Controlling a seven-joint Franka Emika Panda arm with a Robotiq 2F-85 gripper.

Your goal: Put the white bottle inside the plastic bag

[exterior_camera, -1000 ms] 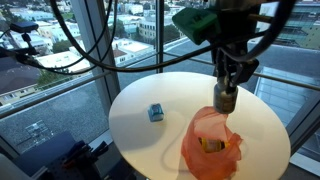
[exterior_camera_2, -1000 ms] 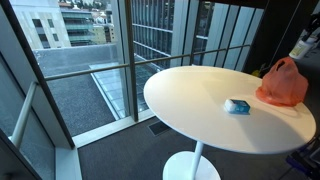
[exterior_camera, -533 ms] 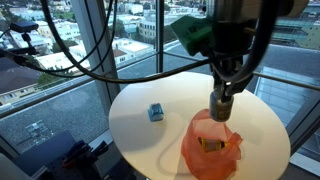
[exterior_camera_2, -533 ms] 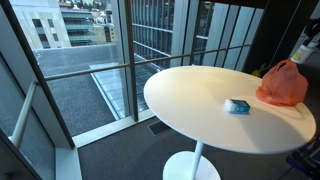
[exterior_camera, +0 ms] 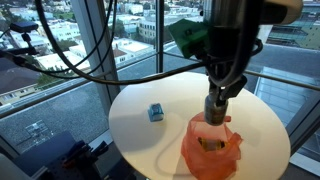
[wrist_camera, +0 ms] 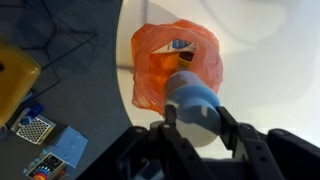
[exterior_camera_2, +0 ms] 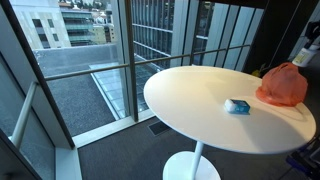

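Observation:
An orange plastic bag (exterior_camera: 212, 152) lies on the round white table (exterior_camera: 150, 140), and something yellowish shows through it. My gripper (exterior_camera: 217, 101) is shut on the white bottle (exterior_camera: 215, 113) and holds it upright right over the top of the bag. In the wrist view the bottle (wrist_camera: 190, 98) sits between the two fingers of the gripper (wrist_camera: 196, 118), with the bag (wrist_camera: 160, 65) just beyond it. The bag also shows in an exterior view (exterior_camera_2: 283, 85) at the table's right side; there the gripper is partly hidden.
A small blue box (exterior_camera: 155, 112) lies on the table to the left of the bag, and shows in an exterior view (exterior_camera_2: 237, 106) too. Tall windows stand behind the table and black cables hang in front of it. The table edge (wrist_camera: 128, 100) is close to the bag.
My gripper has come down and a little to the left with the bottle, closer to the bag's top. The bag's top has sunk down, and the blue box has not moved.

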